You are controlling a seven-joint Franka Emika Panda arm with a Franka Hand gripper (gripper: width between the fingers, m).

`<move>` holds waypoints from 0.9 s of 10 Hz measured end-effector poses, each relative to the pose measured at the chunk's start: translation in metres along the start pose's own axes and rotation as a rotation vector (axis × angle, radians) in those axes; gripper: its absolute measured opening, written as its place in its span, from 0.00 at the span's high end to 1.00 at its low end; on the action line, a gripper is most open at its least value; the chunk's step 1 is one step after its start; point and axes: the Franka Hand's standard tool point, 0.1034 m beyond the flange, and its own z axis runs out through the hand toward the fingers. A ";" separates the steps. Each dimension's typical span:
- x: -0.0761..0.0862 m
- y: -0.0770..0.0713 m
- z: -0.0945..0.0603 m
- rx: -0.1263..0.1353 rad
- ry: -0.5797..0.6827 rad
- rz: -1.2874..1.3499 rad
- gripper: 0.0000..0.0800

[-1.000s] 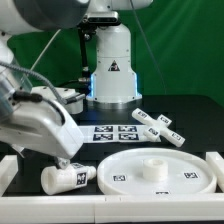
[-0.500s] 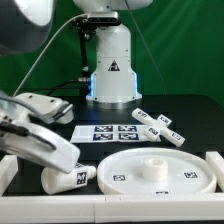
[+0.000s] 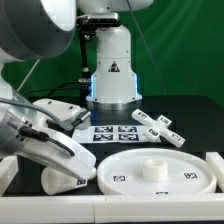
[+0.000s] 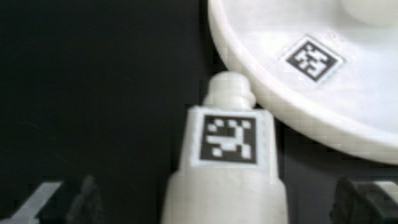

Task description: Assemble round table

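Wrist view has the thick white plastic cylindrical leg (image 4: 228, 150) lying on its side on the black worktop (image 4: 89, 90), a black-and-white square tag facing up. Its narrower end is just beside the rim of the large white round plastic disc (image 4: 311, 70), and I cannot tell whether they touch. The arm's tool (image 4: 217, 197) stands wide, one finger (image 4: 59, 200) at each flank of the leg with bare worktop between; in the exterior view the leg lies to the exterior view's left of the disc.
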 end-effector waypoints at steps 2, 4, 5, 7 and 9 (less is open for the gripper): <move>0.006 -0.004 0.002 0.001 0.025 -0.006 0.19; 0.017 -0.002 0.009 0.007 0.051 0.000 0.19; 0.018 0.000 0.011 0.007 0.047 0.004 0.19; 0.020 0.008 0.013 0.012 0.036 0.016 0.19; 0.020 0.008 0.013 0.012 0.039 0.015 0.35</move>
